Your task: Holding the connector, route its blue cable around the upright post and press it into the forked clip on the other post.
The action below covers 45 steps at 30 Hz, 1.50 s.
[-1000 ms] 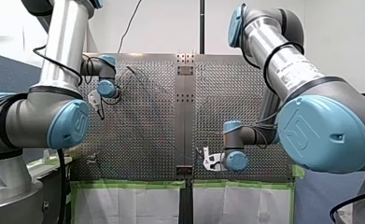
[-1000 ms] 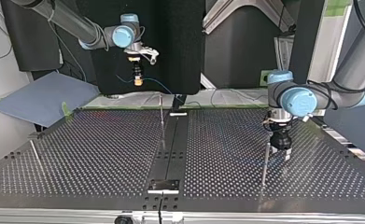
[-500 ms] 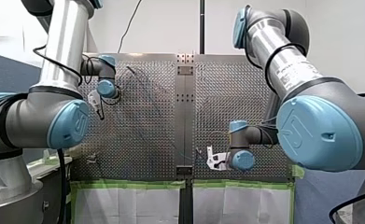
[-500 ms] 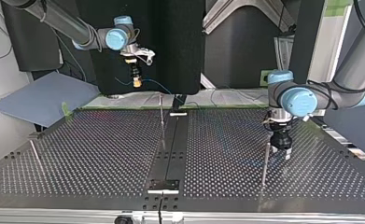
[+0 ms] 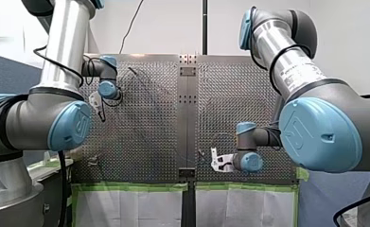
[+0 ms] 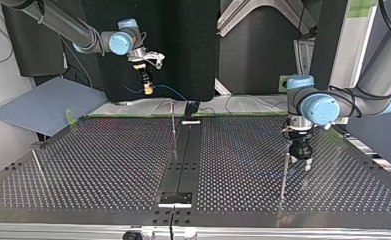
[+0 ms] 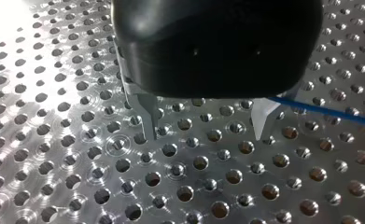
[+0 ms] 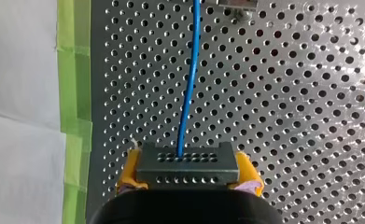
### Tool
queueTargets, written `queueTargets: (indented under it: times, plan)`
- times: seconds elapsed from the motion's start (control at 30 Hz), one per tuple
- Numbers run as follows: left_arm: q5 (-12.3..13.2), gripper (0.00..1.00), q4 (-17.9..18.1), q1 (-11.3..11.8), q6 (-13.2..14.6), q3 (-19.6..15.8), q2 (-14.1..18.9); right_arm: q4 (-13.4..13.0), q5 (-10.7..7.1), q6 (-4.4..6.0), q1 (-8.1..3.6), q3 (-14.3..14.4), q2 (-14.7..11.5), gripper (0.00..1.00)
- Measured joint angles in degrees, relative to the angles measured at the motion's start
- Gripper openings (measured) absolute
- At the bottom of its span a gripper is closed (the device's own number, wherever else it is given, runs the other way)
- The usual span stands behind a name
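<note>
- Three thin upright posts stand on the perforated table [image 6: 108, 165] in the top view: a centre post [image 6: 173, 127] at 12 o'clock from the table's middle, a nine-o'clock post [image 6: 37, 167] near the edge, and a three-o'clock post [image 6: 283, 175]. Their tips are too fine to tell which one carries the forked clip.
- In the right wrist view the blue cable [image 8: 189, 84] runs straight ahead of the gripper and out of the frame, just left of a metal fitting [image 8: 229, 5] that the frame edge cuts off.
- In the front view the cable is only a faint line, and the arms' big joints cover the table's sides.
- My right gripper [image 8: 188, 163] has its yellow pads [image 8: 129, 170] clamped on both sides of the connector [image 8: 188, 169]. The connector is a grey block with rows of small holes, and the cable leaves its front face.
- In the top view this gripper [image 6: 146, 86] hangs at 11 o'clock, raised beyond the table's far edge. The cable trails from it toward 4 o'clock and is lost near the centre post.
- My left gripper [image 7: 206, 123] has its metal fingers [image 7: 148, 114] set wide apart with nothing between them. The tips are close over the holes, and I cannot tell whether they touch the table.
- The cable passes just beside the outer face of one of those fingers.
- In the top view this gripper [image 6: 301, 152] sits at 3 o'clock, just beside the top of the three-o'clock post.
- The print on my right arm's silver sleeve [image 5: 296, 71] is too small to read.
</note>
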Motion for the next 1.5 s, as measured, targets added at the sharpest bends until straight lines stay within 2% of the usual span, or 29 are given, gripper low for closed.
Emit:
queueTargets:
  times: [0.3, 0.4, 0.6, 1.0, 1.5]
  plan:
    - [1.24, 1.0, -1.12, -0.27, -2.62, 0.02, 0.04, 0.17, -4.42, -0.04, -0.94, 0.01, 0.03, 0.0]
    - [1.31, 1.0, -2.33, -0.27, -4.2, 0.0, 0.05, 0.16, -5.1, -0.04, -0.97, 0.02, 0.03, 0.0]
    - [1.69, 1.0, -3.63, 0.09, -7.9, -0.01, 0.08, 0.02, -5.34, -0.06, -0.77, 0.02, 0.05, 0.0]
    - [5.57, 1.0, -5.33, 1.29, -13.9, -0.07, 0.55, -0.27, -5.32, -0.51, -0.53, 0.02, 0.04, 0.0]
    - [12.54, 1.0, -3.19, 2.62, -21.3, -2.1, 4.1, -0.1, -5.28, -1.09, -0.12, 0.02, 0.03, 0.0]
